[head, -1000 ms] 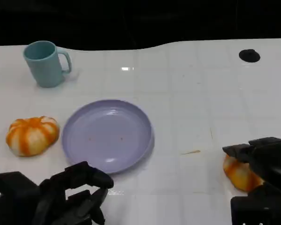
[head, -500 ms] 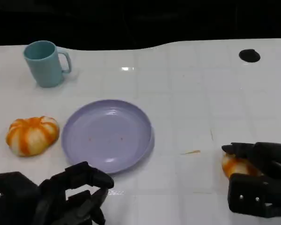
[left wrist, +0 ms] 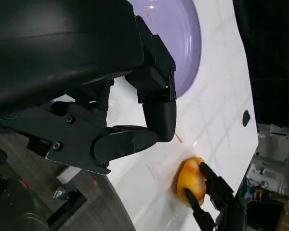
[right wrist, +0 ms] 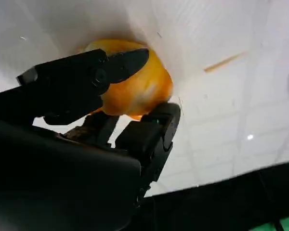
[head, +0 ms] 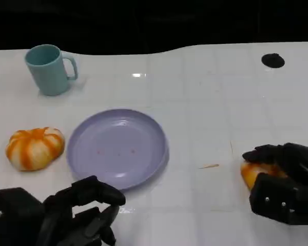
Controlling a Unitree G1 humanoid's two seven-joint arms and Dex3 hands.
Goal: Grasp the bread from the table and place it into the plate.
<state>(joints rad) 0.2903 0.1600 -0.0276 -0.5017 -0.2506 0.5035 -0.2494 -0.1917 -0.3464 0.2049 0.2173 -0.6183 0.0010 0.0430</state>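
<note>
On or just above the white table (head: 205,102) at the lower right of the head view: one orange-glazed bread (head: 252,173), mostly covered by the right hand (head: 282,179). The black fingers (head: 262,154) curl over its top and far side, and the right wrist view shows the bread (right wrist: 139,89) between fingers above and below it, so the hand is closing around it but not yet grasping it. The bread sits at table level, well apart from the plate; whether it is lifted clear of the surface cannot be told.

Item two: lilac plate (head: 117,148), round and shallow, centre-left of the frame, a few small specks on its floor, nothing in it. In the left wrist view its rim (left wrist: 190,43) shows at the upper right.

Item three: a thin pale sliver (head: 209,166) lying on the table between plate and right hand.

Item four: second orange-and-white striped bread (head: 35,147), at the left edge of the frame, just beside the plate and not touching it.

Item five: teal mug (head: 49,69), upright, upper left, handle turned to the right.

Item six: small black round mark (head: 273,60) on the table, upper right.

Item seven: left hand (head: 66,215), lower left corner, near the plate's near rim, fingers bent and closed together, holding nothing.
</note>
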